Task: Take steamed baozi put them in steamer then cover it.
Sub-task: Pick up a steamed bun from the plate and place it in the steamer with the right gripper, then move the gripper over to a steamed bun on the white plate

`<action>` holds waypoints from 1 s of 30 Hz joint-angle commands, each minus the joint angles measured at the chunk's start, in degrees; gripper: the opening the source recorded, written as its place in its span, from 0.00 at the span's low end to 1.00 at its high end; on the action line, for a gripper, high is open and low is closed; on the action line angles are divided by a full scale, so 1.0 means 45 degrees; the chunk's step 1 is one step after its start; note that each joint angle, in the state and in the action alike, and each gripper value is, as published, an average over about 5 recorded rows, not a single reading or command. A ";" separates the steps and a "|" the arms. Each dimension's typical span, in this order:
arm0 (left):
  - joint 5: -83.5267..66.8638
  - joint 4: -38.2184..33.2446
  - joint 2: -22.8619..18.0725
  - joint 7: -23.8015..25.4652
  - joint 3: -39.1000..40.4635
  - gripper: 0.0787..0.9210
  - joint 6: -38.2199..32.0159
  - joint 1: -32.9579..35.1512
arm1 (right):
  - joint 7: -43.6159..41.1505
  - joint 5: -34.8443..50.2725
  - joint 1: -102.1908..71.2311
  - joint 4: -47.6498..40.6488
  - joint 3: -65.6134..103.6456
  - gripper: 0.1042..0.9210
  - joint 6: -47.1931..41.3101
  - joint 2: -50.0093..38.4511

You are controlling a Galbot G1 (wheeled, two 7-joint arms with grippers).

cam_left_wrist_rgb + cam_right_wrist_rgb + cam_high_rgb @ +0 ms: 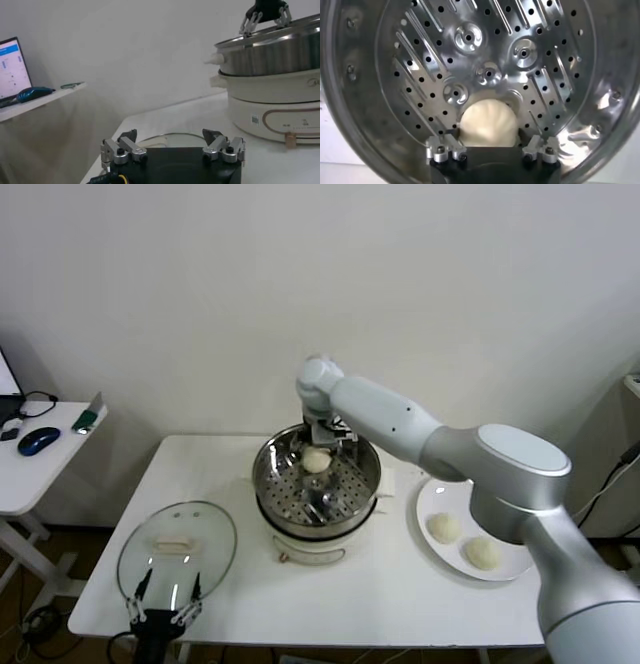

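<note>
Steamer (316, 514) stands mid-table (400, 594), right gripper (318, 446) inside it open around one bun (316, 460), lid (176, 550) lying at left beside the idle, spread left gripper (163, 594), two buns (443, 527) on the plate (432, 496).

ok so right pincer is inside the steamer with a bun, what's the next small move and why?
Probably lift the right pincer clear of the baozi: it is open, and the bun sits low between its fingers, at or just above the perforated tray of the steamer. Two buns still wait on the plate; the cover lies by the left pincer.
</note>
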 commanded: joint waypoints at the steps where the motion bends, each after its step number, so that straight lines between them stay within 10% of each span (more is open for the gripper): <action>1: 0.0009 -0.0030 0.0000 -0.0011 -0.0025 0.88 -0.0020 0.0058 | -0.0474 0.0348 0.0237 0.0270 0.0206 0.88 0.0136 -0.0241; 14: 0.0090 -0.0420 -0.0063 0.0037 0.0127 0.88 -0.0165 0.0363 | -0.1167 0.6976 0.3581 0.1164 -0.0891 0.88 -0.1529 -0.3070; 30: -0.0099 -0.0555 0.0080 0.0001 -0.0039 0.88 -0.0289 0.0570 | 0.0453 1.3171 0.3823 0.5120 -0.5468 0.88 -1.1918 -0.9789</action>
